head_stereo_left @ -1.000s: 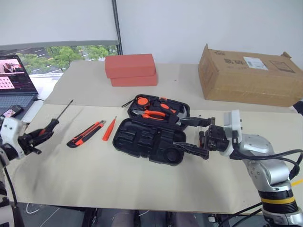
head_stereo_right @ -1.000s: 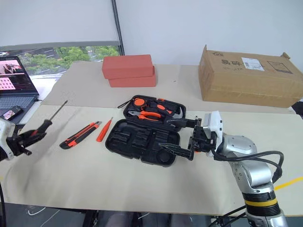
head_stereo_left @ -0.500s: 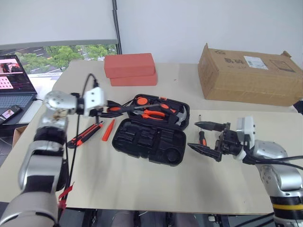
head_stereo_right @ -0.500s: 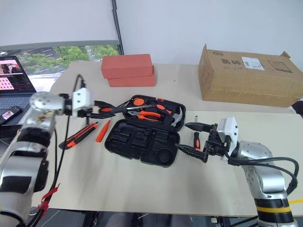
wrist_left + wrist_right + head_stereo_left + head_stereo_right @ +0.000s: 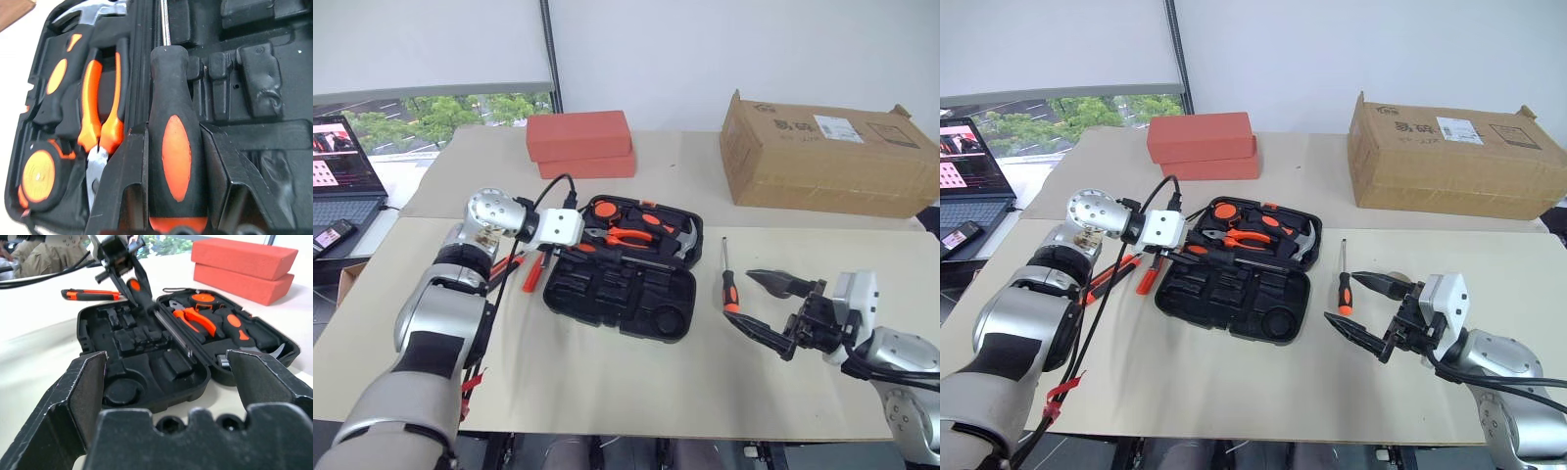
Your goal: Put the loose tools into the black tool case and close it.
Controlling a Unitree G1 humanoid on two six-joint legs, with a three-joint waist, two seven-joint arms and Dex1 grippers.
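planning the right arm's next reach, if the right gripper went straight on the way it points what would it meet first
Probably the near edge of the black tool case, which lies open straight ahead between the right gripper's spread fingers. A loose screwdriver lies near that line; depth is unclear.

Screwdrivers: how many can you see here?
2: one screwdriver gripped by the left gripper over the open case; another lies on the table right of the case. Others may be hidden.

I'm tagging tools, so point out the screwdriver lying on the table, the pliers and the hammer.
screwdriver on the table [image 5: 729, 290], left eye view, its handle.
pliers [image 5: 628, 236], left eye view, orange grips.
hammer [image 5: 686, 240], left eye view, steel head.
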